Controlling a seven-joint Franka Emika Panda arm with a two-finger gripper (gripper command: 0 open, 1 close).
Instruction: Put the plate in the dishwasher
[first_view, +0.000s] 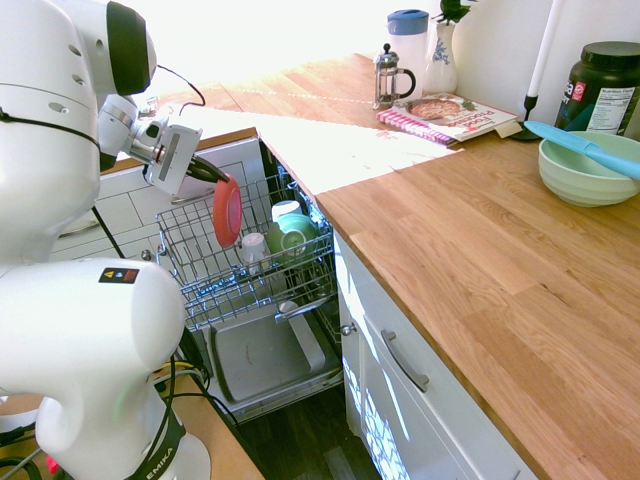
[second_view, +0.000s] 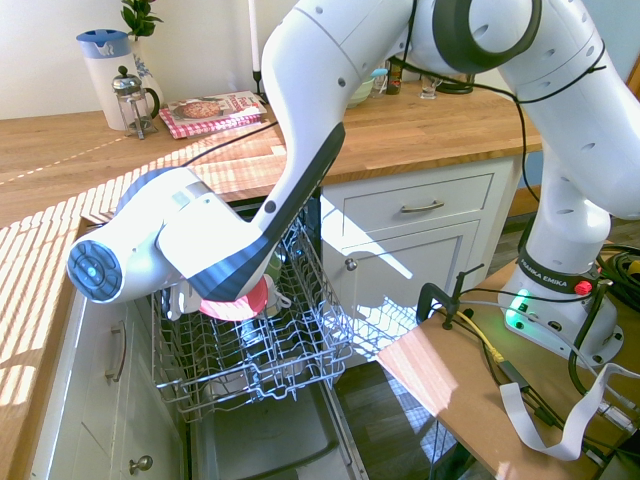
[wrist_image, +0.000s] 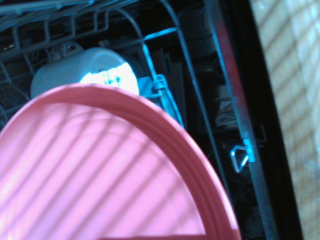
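So the robot's got its jaws (first_view: 215, 176) clamped on the edge of the coral-red plate (first_view: 228, 212), which hangs on edge just below them, over the pulled-out wire rack (first_view: 190, 235) of the dishwasher (first_view: 275, 355). The step in hand looks like lowering it into a slot, and I'd call the job most of the way there, since what's left is the set-down and the release. Past the plate, a bit lower than the jaws, there's a green dish (first_view: 292, 236), a small whitish cup (first_view: 254, 248) right by it and a white mug (wrist_image: 85, 75) lying on its side, so the trick is picking a gap between the tines on the near side of those. Best bet imo: keep the plate on edge, line its face up with the tine rows, then come straight down slowly until the low rim settles on the wires. If it leans, let it lean on the tines, not on the cup. The plastic looks light and a bit slick, so it could pivot in the grip if the rim snags a wire early. Open the jaws only once it's supported, then back off straight up so they don't drag it out again.
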